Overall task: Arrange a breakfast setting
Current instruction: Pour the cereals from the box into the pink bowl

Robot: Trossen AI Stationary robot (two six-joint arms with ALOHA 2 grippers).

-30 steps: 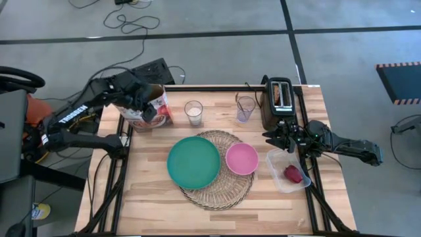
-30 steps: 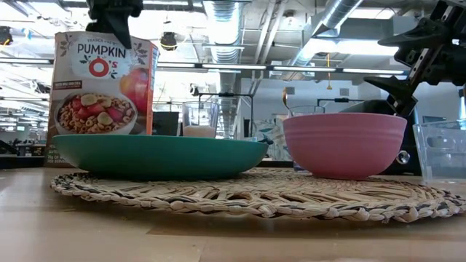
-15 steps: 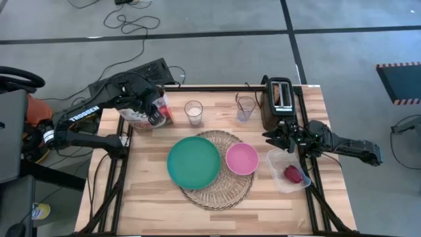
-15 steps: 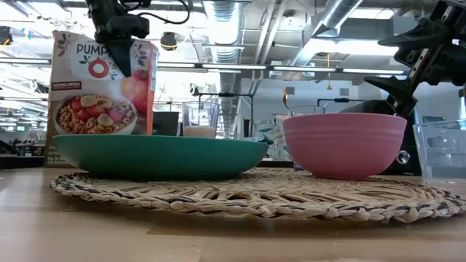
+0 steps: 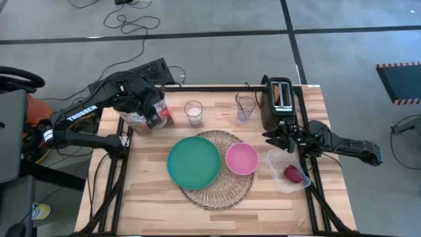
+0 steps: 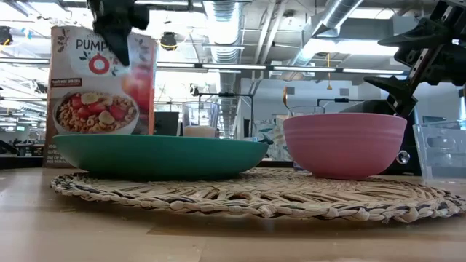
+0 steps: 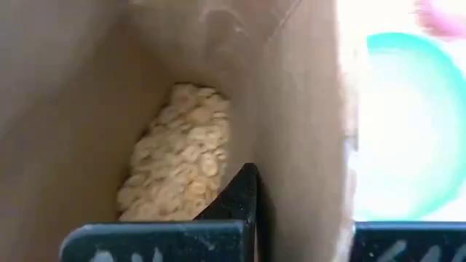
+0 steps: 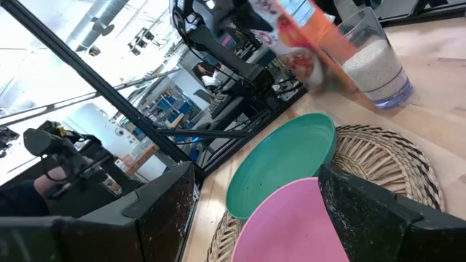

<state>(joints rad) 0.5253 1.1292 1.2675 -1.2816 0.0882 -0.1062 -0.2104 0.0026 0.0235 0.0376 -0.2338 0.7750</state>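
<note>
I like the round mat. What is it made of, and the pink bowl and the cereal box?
The mat looks like woven straw: pale twisted strands show. The pink bowl seems matte plastic or ceramic; its smooth, dull skin leaves that open. The cereal box looks like printed cardboard, plain brown inside in the left wrist view.

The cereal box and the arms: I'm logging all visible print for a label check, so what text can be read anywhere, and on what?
"PUMP" over a large "O": front of the cereal box, the rest covered by the left gripper.
"TROSSEN": white letters on the left arm, high view.
Small print on the box's lower left corner: too small to read.
Nothing readable on the toaster.
</note>
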